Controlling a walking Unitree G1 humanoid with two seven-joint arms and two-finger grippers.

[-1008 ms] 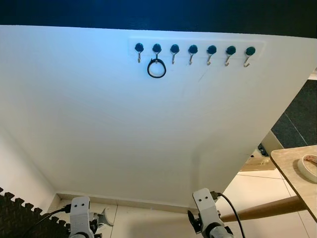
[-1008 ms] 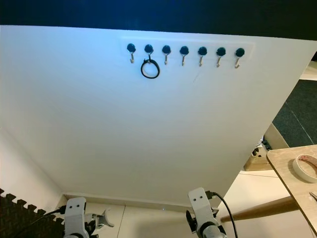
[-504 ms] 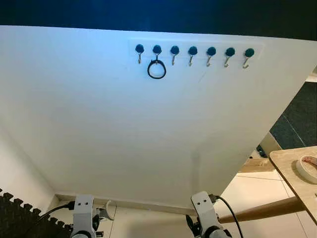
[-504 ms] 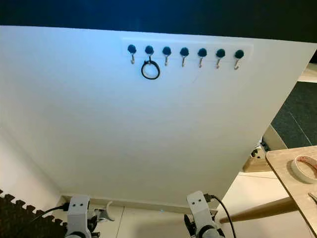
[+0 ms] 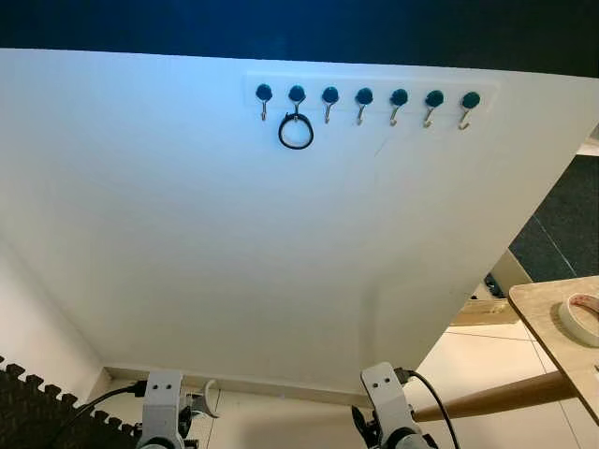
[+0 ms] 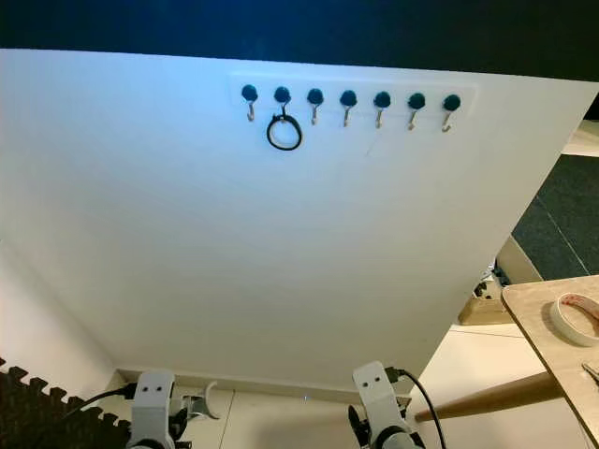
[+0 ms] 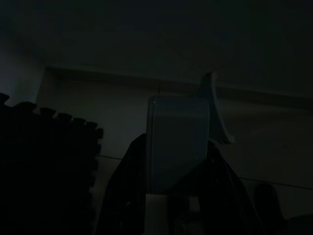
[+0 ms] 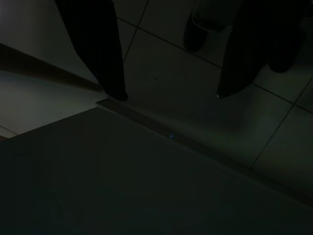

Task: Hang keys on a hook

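Faces a white wall (image 5: 234, 243) with a rail of seven round-knobbed hooks (image 5: 365, 97) high up. On the second hook (image 5: 297, 96) from the robot's left, a black ring (image 5: 296, 132), hanging free against the wall and touching no neighbouring hook. Low down, near the skirting, both arms lowered, well apart from the rail. Left gripper (image 7: 177, 147) aimed at the foot of the wall beside a black foam mat (image 5: 37, 412); in the dark left wrist view, a pale upright slab (image 7: 178, 117) in front of it and a white curved piece (image 7: 212, 112) just beside that. Cannot tell whether this gripper is spread or closed, nor whether the slab is held. Right gripper (image 8: 170, 93) pointed down at the tiled floor (image 8: 205, 122) by the skirting, its two black fingers (image 8: 105, 54) spread wide and pinching nothing. Off to the robot's right, a wooden table (image 5: 543, 313) with a roll of tape (image 5: 582, 316) lying flat near its edge, and a dark carpet (image 5: 571, 224) beyond it.
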